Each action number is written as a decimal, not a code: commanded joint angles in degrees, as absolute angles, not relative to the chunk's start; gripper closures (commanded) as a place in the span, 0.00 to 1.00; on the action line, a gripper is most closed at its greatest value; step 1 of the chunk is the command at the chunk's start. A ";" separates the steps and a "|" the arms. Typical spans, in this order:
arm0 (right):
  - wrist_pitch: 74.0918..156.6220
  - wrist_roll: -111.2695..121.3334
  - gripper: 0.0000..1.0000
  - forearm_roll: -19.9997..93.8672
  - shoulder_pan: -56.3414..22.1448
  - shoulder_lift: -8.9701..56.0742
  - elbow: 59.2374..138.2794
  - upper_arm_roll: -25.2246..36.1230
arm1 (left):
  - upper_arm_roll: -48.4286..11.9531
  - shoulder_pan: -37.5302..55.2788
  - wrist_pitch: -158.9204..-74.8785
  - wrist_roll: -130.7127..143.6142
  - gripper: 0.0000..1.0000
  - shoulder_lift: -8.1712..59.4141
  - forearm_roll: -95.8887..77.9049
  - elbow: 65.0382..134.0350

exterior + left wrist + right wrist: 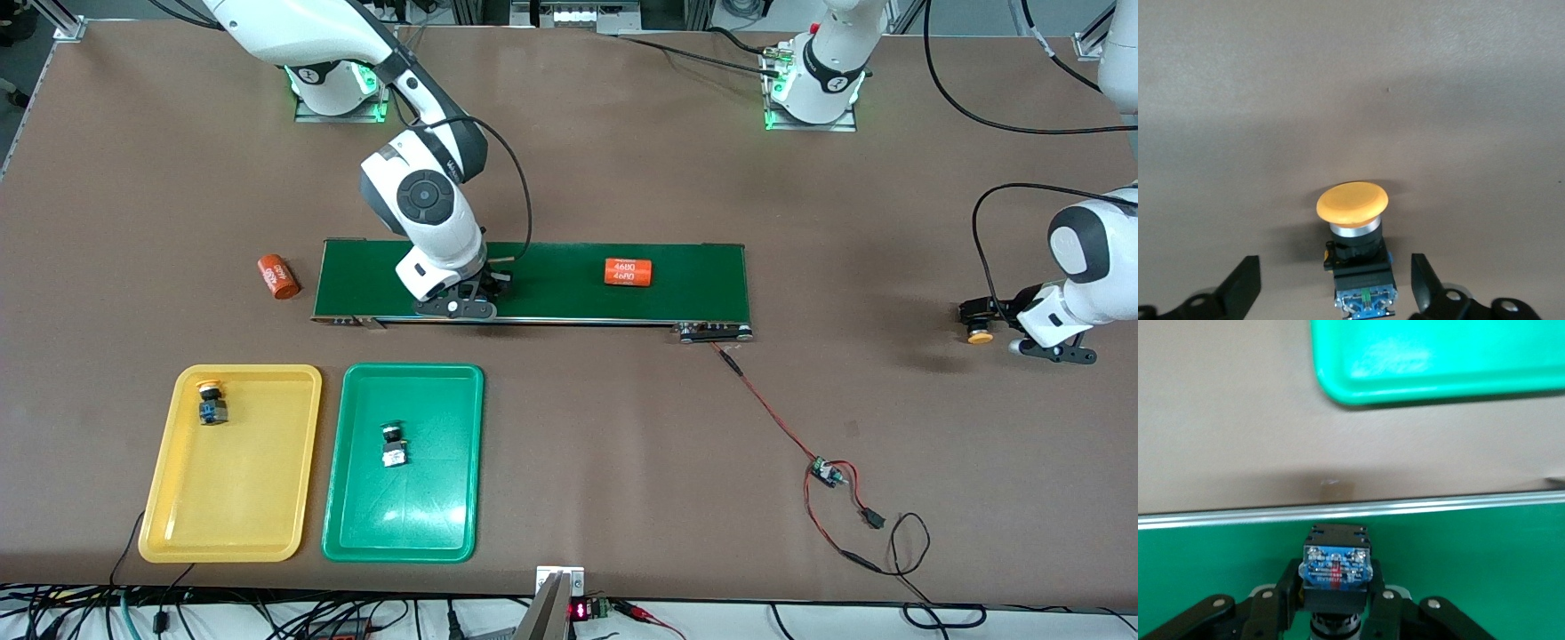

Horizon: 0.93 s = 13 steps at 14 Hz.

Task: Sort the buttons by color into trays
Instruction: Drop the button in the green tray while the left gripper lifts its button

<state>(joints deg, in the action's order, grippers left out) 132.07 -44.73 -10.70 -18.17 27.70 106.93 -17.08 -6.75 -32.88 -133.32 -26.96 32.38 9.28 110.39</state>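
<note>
Two trays are set side by side at the edge of the table nearest the front camera, toward the right arm's end: a yellow tray (233, 462) and a green tray (404, 462), the yellow one the closer to that end. One yellow-capped button (211, 401) is lodged in the yellow tray at about the 11 o'clock corner, lying on its side; one green-capped button (392, 444) is lodged in the green tray, a little toward 12 o'clock of centre. Farther from the camera a dark-green conveyor belt (569, 283) is laid lengthwise. The right gripper (455, 307) is rising off the belt near the right arm's end, its fingers (1283, 603) pressed in on a button with a black-and-blue body (1336, 563); the cap colour is hidden from view. An orange cylinder printed 4680 (629, 271) is found on the belt at 3 o'clock of that gripper, and a second orange cylinder (278, 276) on the bare table just off the belt's end at 9 o'clock. The left gripper (1013, 333) is held low at the left arm's end of the table, its fingers (1238, 290) spread either side of a second yellow-capped button (1353, 230) that rests on the table, untouched.
</note>
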 commanded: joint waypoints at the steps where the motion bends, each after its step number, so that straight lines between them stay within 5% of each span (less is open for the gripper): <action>1: 119.85 -35.56 0.91 -10.29 -17.32 25.67 99.35 -14.51 | -6.50 -32.78 -133.24 -28.92 0.46 32.78 8.00 109.42; 3: 113.05 -26.85 0.91 -8.88 -16.26 26.10 92.41 -12.58 | -6.50 -32.61 -133.15 -28.57 0.57 32.78 8.00 109.42; 9: 113.38 -21.11 0.90 -9.23 -16.35 32.23 81.86 -10.20 | -6.59 -30.85 -129.13 -28.13 0.98 30.86 8.53 109.42; 13: 117.66 -20.30 0.89 -9.23 -16.44 37.26 77.34 -10.11 | -8.70 -30.32 -117.98 -27.16 1.00 24.54 7.91 109.77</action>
